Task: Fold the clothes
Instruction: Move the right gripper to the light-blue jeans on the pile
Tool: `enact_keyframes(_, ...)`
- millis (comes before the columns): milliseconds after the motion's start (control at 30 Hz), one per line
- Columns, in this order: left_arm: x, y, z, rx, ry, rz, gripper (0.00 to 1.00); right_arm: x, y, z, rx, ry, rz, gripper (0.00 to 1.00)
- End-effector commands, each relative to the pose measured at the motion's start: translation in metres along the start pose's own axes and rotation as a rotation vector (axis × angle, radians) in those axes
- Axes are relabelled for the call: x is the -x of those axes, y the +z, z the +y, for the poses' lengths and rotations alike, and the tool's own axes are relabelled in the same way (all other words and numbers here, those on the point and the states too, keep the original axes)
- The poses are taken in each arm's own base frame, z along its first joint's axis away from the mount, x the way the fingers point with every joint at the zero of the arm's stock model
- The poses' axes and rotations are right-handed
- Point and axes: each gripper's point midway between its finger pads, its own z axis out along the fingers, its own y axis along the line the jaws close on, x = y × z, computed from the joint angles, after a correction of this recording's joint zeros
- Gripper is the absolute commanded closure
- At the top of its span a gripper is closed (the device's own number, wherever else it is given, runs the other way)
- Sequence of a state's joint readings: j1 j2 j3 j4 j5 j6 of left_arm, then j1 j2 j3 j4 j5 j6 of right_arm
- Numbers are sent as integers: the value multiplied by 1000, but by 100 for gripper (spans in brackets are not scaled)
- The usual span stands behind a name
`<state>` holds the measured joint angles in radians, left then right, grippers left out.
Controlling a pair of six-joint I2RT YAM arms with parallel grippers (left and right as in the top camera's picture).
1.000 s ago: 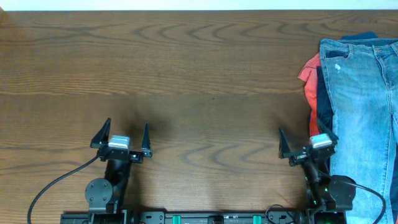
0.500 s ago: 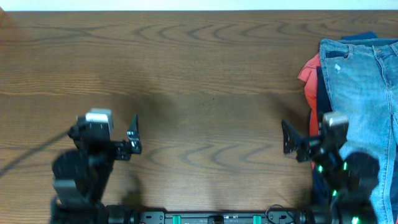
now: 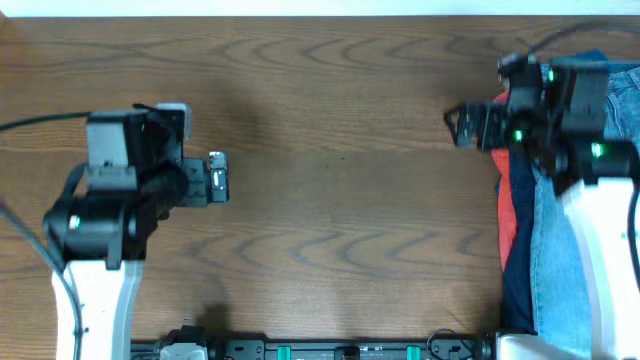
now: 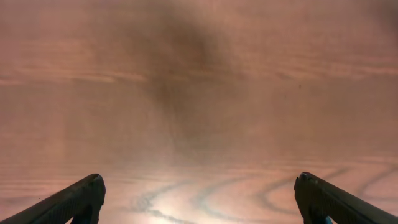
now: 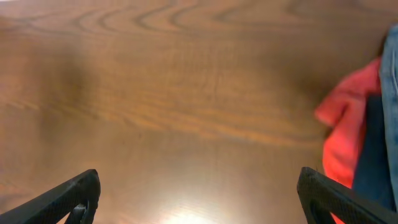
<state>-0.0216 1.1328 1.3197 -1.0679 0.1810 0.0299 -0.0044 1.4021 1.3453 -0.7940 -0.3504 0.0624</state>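
Observation:
The clothes lie in a pile at the table's right edge. Light blue denim jeans are on top, over a coral-red garment and a navy one. No teal garment can be made out. My right gripper is open and empty, raised over bare wood just left of the pile's far end. Its wrist view shows the open fingers, the coral-red garment, the navy one and a strip of jeans at the right. My left gripper is open and empty over the table's left part.
The brown wooden table fills the view. My right arm's white link lies over the jeans. My left arm stands at the left, with a cable running off the left edge.
Both arms have risen from their rest near the front edge and swung away from it. The right gripper now hovers beside the pile's far end. The clothes have not moved.

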Motion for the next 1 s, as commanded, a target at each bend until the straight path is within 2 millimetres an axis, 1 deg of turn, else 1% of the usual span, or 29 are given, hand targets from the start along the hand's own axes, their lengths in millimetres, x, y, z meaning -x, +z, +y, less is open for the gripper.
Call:
enact_keyframes(0,5,0,-4,-25,-2,6,2,12,13,0,38,-8,10,1)
enact_keyframes(67,6,0,-8,-45,-2,3,2,17,22,-11,0,-2,11,2)
enact_keyframes(133,6,-2,-10,-55,-1,-4,2,21,30,-36,-104,48,12,1)
enact_keyframes(200,6,-4,-10,-55,0,-12,2,25,34,-68,-238,118,13,1)
enact_keyframes(233,7,-5,-10,-55,1,-16,2,26,37,-88,-313,156,17,1)
enact_keyframes(300,8,-6,-10,-55,2,-24,2,26,42,-116,-391,209,26,1)
enact_keyframes(333,8,-7,-11,-56,2,-26,2,26,47,-134,-419,249,38,1)
enact_keyframes(367,8,-7,-11,-56,2,-27,2,25,50,-144,-430,272,44,1)
enact_keyframes(400,8,-7,-11,-60,1,-28,2,23,56,-160,-439,308,59,1)
enact_keyframes(467,8,-7,-13,-71,2,-27,2,19,68,-179,-441,336,71,1)
enact_keyframes(533,8,-7,-14,-75,-7,-27,2,9,86,-197,-451,347,96,1)
enact_keyframes(567,8,-7,-14,-75,-23,-26,2,4,94,-202,-451,330,116,1)
enact_keyframes(633,7,-7,-14,-75,-55,-23,2,-12,108,-212,-463,297,179,15)
enact_keyframes(700,7,-7,-14,-75,-55,-21,2,-27,114,-223,-506,310,225,22)
enact_keyframes(767,6,-7,-14,-74,-56,-17,2,-36,119,-227,-519,317,256,31)
enact_keyframes(833,5,-7,-14,-74,-56,-13,2,-44,120,-231,-543,331,280,41)
enact_keyframes(900,5,-7,-13,-74,-57,-11,2,-49,115,-237,-593,354,289,51)
enact_keyframes(933,5,-6,-13,-74,-57,-11,2,-51,112,-240,-622,358,296,54)
enact_keyframes(967,5,-6,-13,-74,-57,-10,2,-53,109,-242,-642,359,305,53)
